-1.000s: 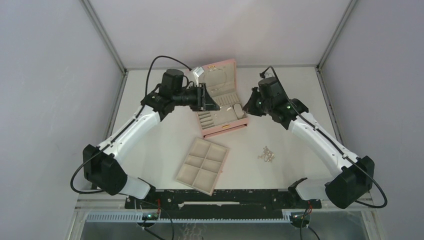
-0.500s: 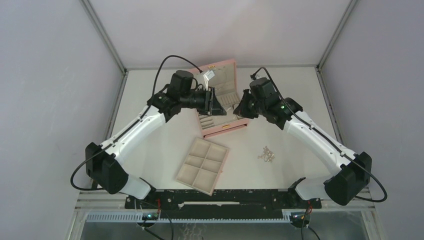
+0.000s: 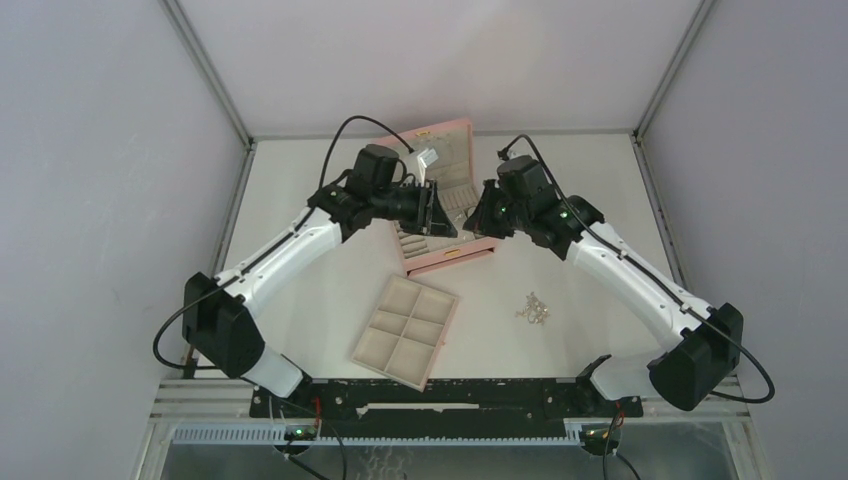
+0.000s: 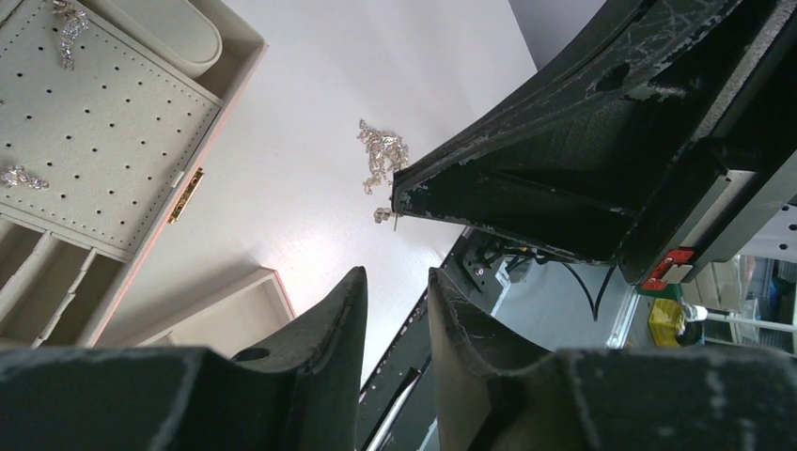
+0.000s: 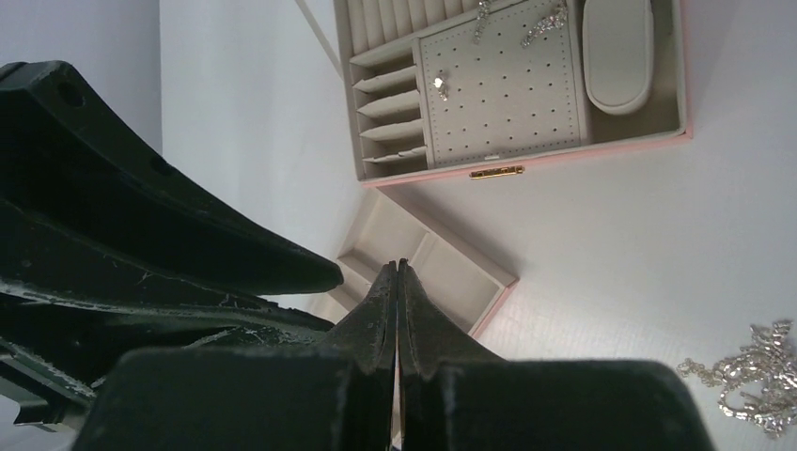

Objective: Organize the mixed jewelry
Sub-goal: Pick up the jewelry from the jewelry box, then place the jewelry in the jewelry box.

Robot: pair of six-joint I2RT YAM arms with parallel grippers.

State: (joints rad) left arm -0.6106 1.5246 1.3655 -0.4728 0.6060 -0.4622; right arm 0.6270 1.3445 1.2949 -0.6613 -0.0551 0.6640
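Since a second ago your left arm [image 3: 290,238] has shifted slightly toward the middle of the overhead view, its gripper staying above the box. Your right arm [image 3: 630,278] also came in leftward, then barely stirred over the last half second. Both arms now rise from the lower corners of that view and slant inward, their wrists almost meeting at upper centre.

Beneath them on the table [image 3: 300,300] sits the pink box [image 3: 452,256], lid thrown back toward the top of the frame. Your right wrist camera shows its inside: ring slots at the left, a perforated pad [image 5: 507,103] in the middle, an oval cushion [image 5: 616,47] at the right. A few silver pieces [image 5: 439,86] already rest on the pad. Lower centre overhead, just below the box, the beige tray [image 3: 385,343] lies askew, six compartments in all.

Your left gripper [image 4: 397,279] stands partly parted, mostly the dark frame at the table's edge showing through the gap, gripping nothing. Your right gripper [image 5: 397,271] is clenched tip to tip; whether anything thin is pinched there, you cannot tell. The two grippers hang close together above the box.

The remaining mixed jewelry [image 3: 533,310] is a small glittering heap on the table, right of the tray, well apart from both grippers.
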